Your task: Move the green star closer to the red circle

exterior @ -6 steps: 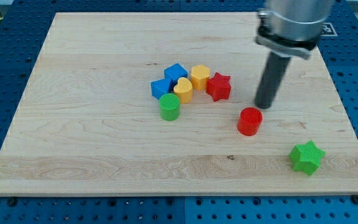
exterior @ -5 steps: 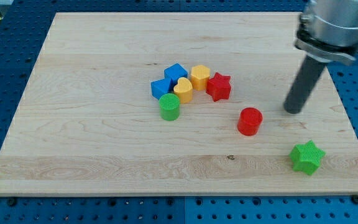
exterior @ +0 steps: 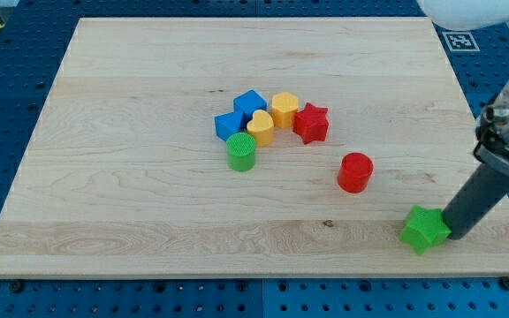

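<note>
The green star point(exterior: 424, 230) lies near the board's bottom right corner. My tip point(exterior: 459, 236) touches its right side. The red circle point(exterior: 355, 172) stands up and to the left of the star, a short gap away. The dark rod rises from the tip toward the view's right edge.
A cluster sits at mid board: two blue blocks point(exterior: 249, 103) point(exterior: 229, 124), a yellow heart point(exterior: 260, 129), a yellow hexagon point(exterior: 284, 109), a red star point(exterior: 311, 123) and a green cylinder point(exterior: 241, 152). The wooden board's right edge point(exterior: 493, 177) is close to the rod.
My tip moved from beside the red circle down and right to the star's right side. The green star has shifted a little to the left.
</note>
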Controlling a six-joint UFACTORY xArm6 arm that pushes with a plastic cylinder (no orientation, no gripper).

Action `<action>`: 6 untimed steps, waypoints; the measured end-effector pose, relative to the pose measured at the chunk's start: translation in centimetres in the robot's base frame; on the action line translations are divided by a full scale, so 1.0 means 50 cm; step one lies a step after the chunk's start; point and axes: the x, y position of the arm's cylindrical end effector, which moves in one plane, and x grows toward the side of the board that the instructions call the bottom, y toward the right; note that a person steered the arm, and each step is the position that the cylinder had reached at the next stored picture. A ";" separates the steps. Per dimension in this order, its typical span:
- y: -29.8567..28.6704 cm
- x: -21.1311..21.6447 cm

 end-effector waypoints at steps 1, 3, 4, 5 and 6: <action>-0.012 0.026; -0.029 0.072; -0.039 0.053; -0.080 0.030; -0.143 0.013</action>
